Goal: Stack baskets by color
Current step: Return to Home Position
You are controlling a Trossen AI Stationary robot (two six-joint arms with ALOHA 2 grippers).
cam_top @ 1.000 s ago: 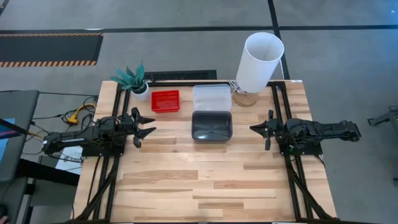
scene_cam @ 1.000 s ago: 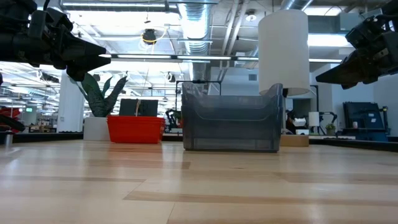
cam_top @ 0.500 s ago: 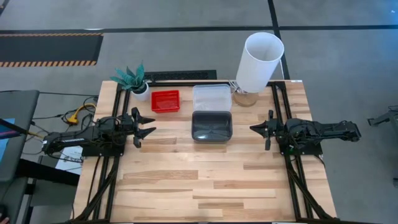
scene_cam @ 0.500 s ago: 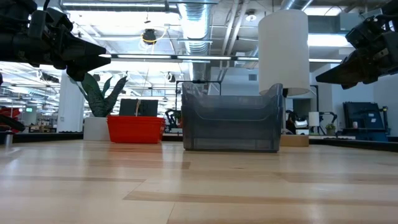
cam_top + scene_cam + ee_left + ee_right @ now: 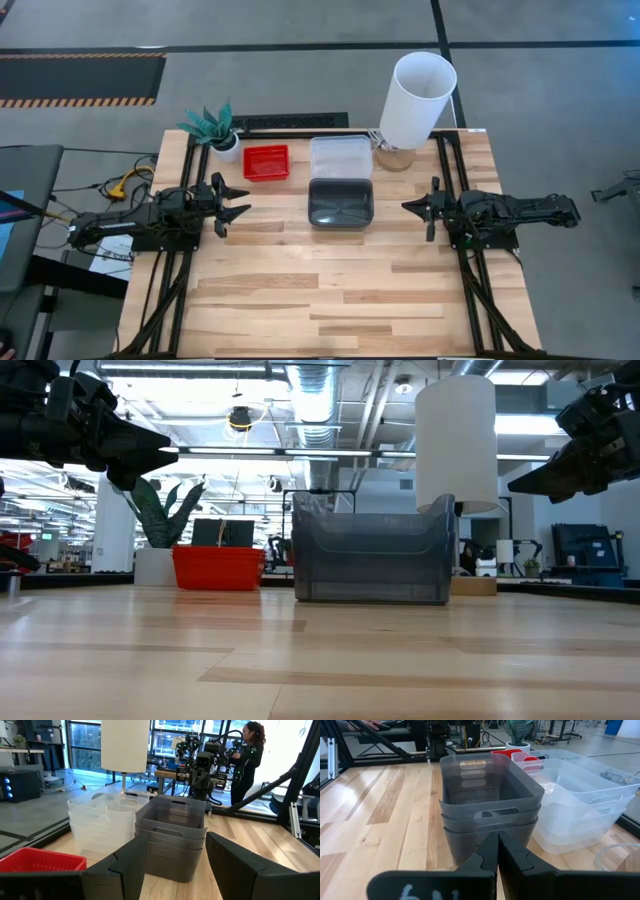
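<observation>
Three stacks of baskets stand on their bases at the table's far middle. The red stack (image 5: 266, 162) is at the left, the clear stack (image 5: 340, 156) is beside it, and the smoky grey stack (image 5: 341, 203) is just nearer than the clear one. My left gripper (image 5: 240, 200) hovers open to the left of the grey stack (image 5: 172, 835), pointing level at it. My right gripper (image 5: 408, 206) hovers shut to the stack's right, its tips aimed at the grey stack (image 5: 487, 805). Neither gripper touches anything.
A tall white cylinder (image 5: 415, 100) stands on a wooden disc at the far right. A small potted plant (image 5: 215, 128) stands at the far left corner. Bare wood (image 5: 330, 300) fills the table's near half. A person (image 5: 247, 755) stands in the room beyond the table.
</observation>
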